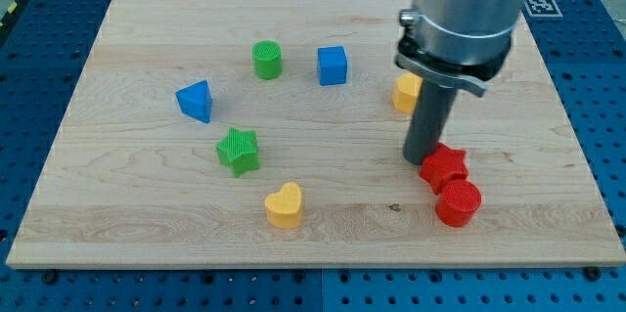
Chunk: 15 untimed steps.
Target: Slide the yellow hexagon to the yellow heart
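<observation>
The yellow hexagon [406, 92] sits toward the view's right, partly hidden behind the arm's housing, with the blue cube [333, 66] near on its left. My tip [423, 159] is a bare rod with nothing to open or close; it rests below the hexagon, apart from it, touching or just beside the red star [444, 166]. The red cylinder [459, 202] lies just below that star. The yellow heart [285, 205] waits well apart, toward the view's bottom left. I judge the approach step is in hand: no contact yet. Next, my tip should go round to the hexagon's upper right, then push diagonally down-left, across open table.
</observation>
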### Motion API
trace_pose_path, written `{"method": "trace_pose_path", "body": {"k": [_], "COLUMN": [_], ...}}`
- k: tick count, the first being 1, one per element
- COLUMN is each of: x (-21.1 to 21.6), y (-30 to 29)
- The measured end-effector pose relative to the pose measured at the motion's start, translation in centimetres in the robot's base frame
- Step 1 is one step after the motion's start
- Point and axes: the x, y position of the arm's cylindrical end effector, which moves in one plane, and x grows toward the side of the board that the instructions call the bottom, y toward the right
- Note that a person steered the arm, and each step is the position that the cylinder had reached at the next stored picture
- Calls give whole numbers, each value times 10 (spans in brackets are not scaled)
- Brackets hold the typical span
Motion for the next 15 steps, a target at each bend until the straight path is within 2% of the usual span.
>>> {"method": "trace_pose_path", "body": {"k": [1, 3, 6, 7, 8, 9, 12, 15], "x": [1, -6, -97, -119, -119, -119, -114, -55], "y": [9, -31, 65, 54, 6, -9, 6, -39]}}
